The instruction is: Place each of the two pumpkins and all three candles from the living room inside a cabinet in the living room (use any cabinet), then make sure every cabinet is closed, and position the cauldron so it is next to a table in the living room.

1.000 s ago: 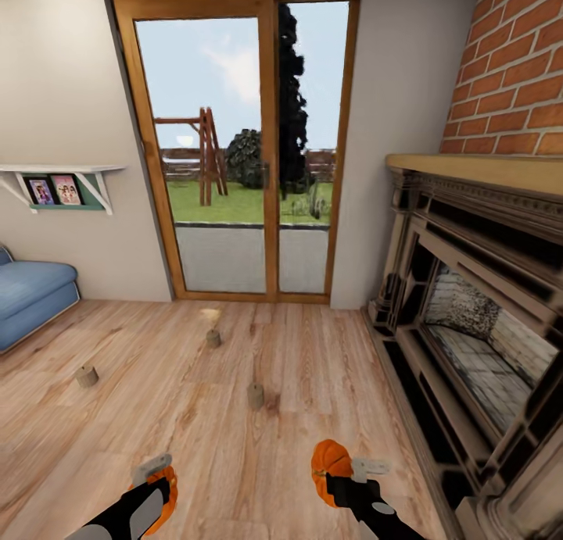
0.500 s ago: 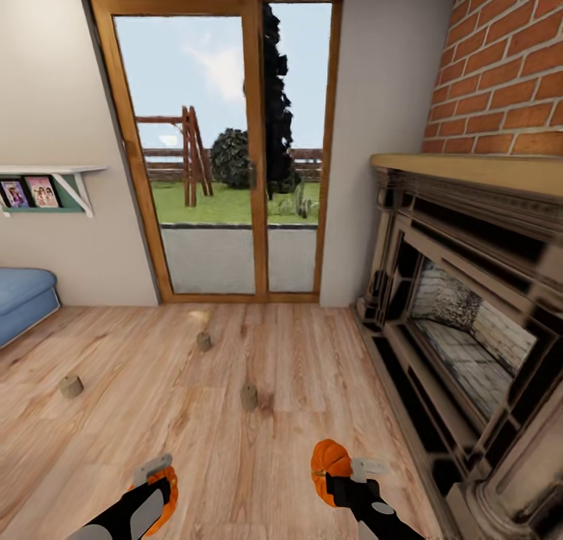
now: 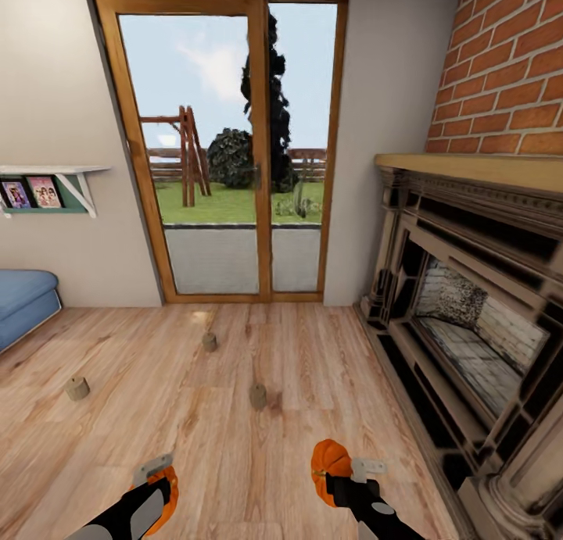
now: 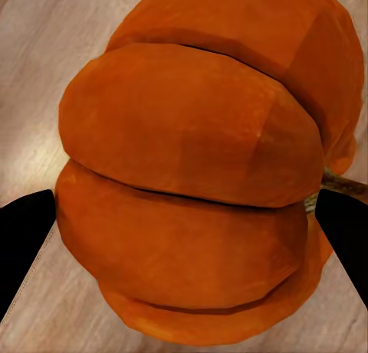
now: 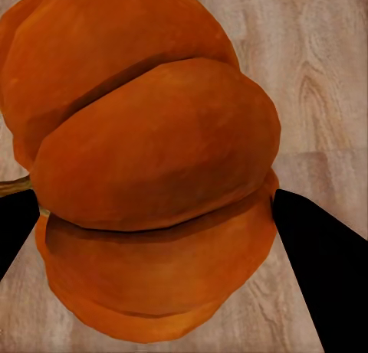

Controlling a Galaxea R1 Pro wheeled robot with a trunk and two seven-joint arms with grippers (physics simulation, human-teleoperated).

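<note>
Now your left end effector [image 3: 159,477] is clamping one pumpkin [image 4: 199,177] between its fingers; your right end effector [image 3: 344,477] is gripping the other pumpkin [image 3: 328,460]; both are hanging low over the wooden floor [image 3: 234,446]; ahead, three candles [image 3: 257,395] are standing apart near the glass door [image 3: 227,149]; you are carrying, so next you need to be turning toward a cabinet.

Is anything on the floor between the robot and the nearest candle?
Nothing visible: bare wooden floor lies between the grippers and the nearest candle. But each gripper already holds a pumpkin, so neither is free.
</note>
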